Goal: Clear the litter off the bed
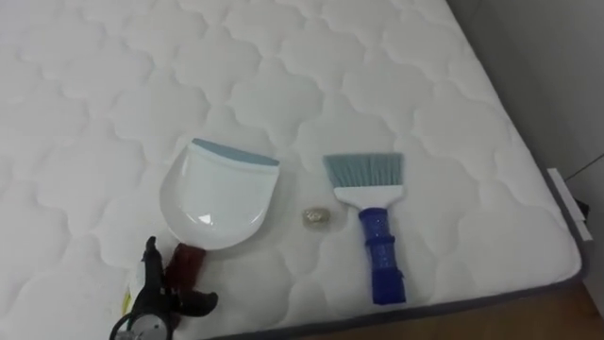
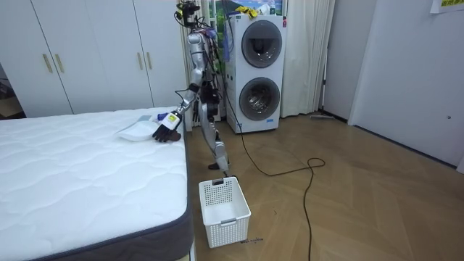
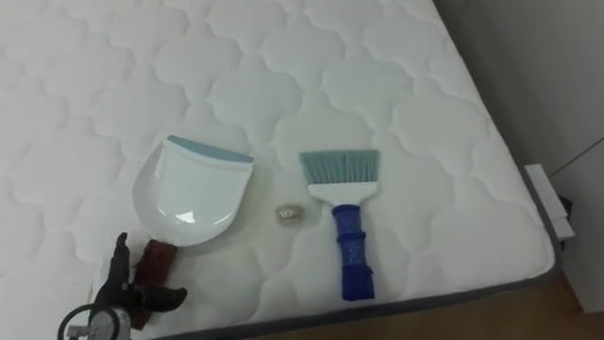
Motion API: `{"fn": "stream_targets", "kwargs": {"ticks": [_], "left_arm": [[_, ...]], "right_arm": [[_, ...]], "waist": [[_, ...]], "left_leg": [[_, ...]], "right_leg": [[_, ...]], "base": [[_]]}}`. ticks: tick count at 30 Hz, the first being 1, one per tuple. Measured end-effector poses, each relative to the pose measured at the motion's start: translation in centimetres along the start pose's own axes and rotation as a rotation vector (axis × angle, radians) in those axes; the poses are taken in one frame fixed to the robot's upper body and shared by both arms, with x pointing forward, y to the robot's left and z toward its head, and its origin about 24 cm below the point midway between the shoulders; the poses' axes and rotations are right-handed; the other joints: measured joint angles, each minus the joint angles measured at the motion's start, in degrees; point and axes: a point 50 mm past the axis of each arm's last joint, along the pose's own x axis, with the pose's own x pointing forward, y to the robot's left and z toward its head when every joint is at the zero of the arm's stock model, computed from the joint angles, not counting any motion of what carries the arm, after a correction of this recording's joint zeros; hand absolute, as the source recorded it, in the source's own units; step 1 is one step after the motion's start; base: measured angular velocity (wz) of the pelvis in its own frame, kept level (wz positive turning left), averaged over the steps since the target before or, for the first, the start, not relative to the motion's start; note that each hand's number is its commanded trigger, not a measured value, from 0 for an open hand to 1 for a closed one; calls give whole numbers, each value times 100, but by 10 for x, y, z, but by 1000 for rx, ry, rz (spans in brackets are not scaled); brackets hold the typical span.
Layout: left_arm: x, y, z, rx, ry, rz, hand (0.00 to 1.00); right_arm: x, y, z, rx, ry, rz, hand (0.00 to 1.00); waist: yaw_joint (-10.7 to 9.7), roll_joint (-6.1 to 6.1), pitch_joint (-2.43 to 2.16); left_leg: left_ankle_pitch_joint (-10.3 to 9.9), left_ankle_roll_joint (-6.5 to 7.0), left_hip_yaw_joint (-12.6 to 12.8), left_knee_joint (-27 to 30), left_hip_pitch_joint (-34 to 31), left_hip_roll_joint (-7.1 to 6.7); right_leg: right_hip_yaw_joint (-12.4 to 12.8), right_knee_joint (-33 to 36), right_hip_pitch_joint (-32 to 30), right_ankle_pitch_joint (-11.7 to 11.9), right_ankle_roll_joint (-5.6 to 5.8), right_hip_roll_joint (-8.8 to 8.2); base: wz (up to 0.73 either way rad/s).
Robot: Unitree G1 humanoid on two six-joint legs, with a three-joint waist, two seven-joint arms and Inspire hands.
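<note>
Left eye view showed the bed (image 1: 396, 85), a bare white quilted mattress with a grey band along its near edge. Three things lay close to that edge. A small, pale crumpled scrap (image 1: 316, 217) sat on the quilting between a dustpan and a brush, near both and touching neither.

To the scrap's left lay the white dustpan (image 1: 212, 194), flat on the mattress. Its blue-grey lip pointed away from the robot and its dark red handle (image 1: 189, 264) pointed back toward the near edge. To the scrap's right lay the brush (image 1: 373, 227), its teal bristles fanned away from the robot and its blue ribbed handle running back toward the edge. Dustpan and brush were roughly parallel and well apart.

The robot's left hand (image 1: 156, 297) was at the lower left, right at the dustpan's handle. It was open: one dark finger stood straight up beside the handle, the thumb was spread out to the right, and nothing was gripped. Whether it touched the handle was not clear.

In the room view, the robot stood on the wooden floor (image 2: 362, 188) beside the bed's far corner, one arm stretched down to the dustpan. A stacked pair of washing machines (image 2: 259, 69) stood behind it. A white slatted basket (image 2: 225, 210) sat on the floor just beside the bed, and white wardrobe doors (image 2: 94, 54) lined the wall beyond.
</note>
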Motion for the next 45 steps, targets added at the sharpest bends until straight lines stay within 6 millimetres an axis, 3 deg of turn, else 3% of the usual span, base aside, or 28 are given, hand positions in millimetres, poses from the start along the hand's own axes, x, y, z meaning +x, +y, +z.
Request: {"fn": "stream_targets", "kwargs": {"ticks": [7,12,13,14,15,16,17,18,19,20,21,23,26,28,35,45], "left_arm": [[-2,-6,-6,21,34,-24,0],[-1,-8,-9,46,53,-36,0],[-2,-10,-10,51,59,-41,4],[-1,-8,-10,55,59,-37,23],[2,-1,-11,59,66,-21,51],[2,-1,-11,63,66,-24,80],[3,-2,-10,65,67,-36,100],[5,-4,-6,74,59,-48,100],[6,-4,-3,77,50,-49,100],[9,-5,6,82,22,-50,100],[10,-5,9,80,9,-38,100],[12,0,11,81,0,-15,100],[14,6,5,81,35,3,100],[13,7,-2,84,82,1,100],[3,-16,-12,88,159,-82,100],[5,-13,-11,86,154,-100,100]], "right_arm": [[1,-1,2,-1,5,-30,0],[1,1,3,-27,0,-35,0],[1,0,5,-21,-14,-41,0],[2,3,10,-23,-32,-35,0],[2,4,15,-47,-44,-33,0],[2,1,15,-53,-44,-42,0],[2,-1,11,-49,-35,-56,0],[1,-2,9,-33,-25,-65,0],[1,-2,8,-24,-23,-66,0],[1,0,7,-5,-19,-62,0],[2,1,6,2,-14,-57,0],[1,0,4,1,3,-61,0],[1,-3,2,6,25,-68,0],[1,-4,1,22,36,-71,0],[1,-5,-2,64,49,-76,0],[0,-6,-2,68,45,-78,0]], "waist": [[0,-4,5],[-9,-21,32],[27,36,106],[79,-15,104],[72,-64,102],[5,-4,108],[-44,-6,111],[-76,-46,137],[-112,-48,138],[-151,-78,101],[-37,-145,65],[48,-196,34],[42,-149,41],[13,-98,15],[-3,-54,21],[-14,-52,11]], "left_leg": [[4,-4,-150,-2,61,5],[9,3,-180,126,106,14],[55,66,-472,0,252,101],[53,63,-794,-29,255,113],[-4,-11,-763,50,150,126],[-8,-56,-685,85,60,139],[31,-120,-426,60,-27,123],[47,-126,-329,-118,-155,82],[79,-100,-266,-213,-263,90],[419,25,-64,-291,-472,83],[526,42,160,-289,-443,42],[523,55,275,-282,-413,-12],[496,99,362,-257,-349,-92],[480,125,411,-255,-320,-92],[474,126,410,-217,-329,-65],[474,127,402,-165,-406,-87]], "right_leg": [[0,125,-39,0,0,8],[10,483,-104,-5,-7,-26],[-33,892,-371,-187,-72,15],[175,528,-633,-130,-250,224],[130,133,-709,417,-379,315],[46,41,-665,523,-394,321],[112,-11,-626,523,-400,253],[483,-13,-627,527,-394,218],[649,-12,-630,531,-369,208],[849,22,-659,495,-259,139],[796,18,-683,491,-192,118],[596,-32,-633,471,-159,94],[385,-22,-547,474,-151,36],[337,-10,-538,474,-149,31],[341,33,-559,483,-165,64],[338,11,-604,474,-150,40]], "base": [[-7],[-2],[-28],[-37],[-15],[29],[60],[67],[81],[63],[45],[0],[-18],[-19],[-1],[0]]}}
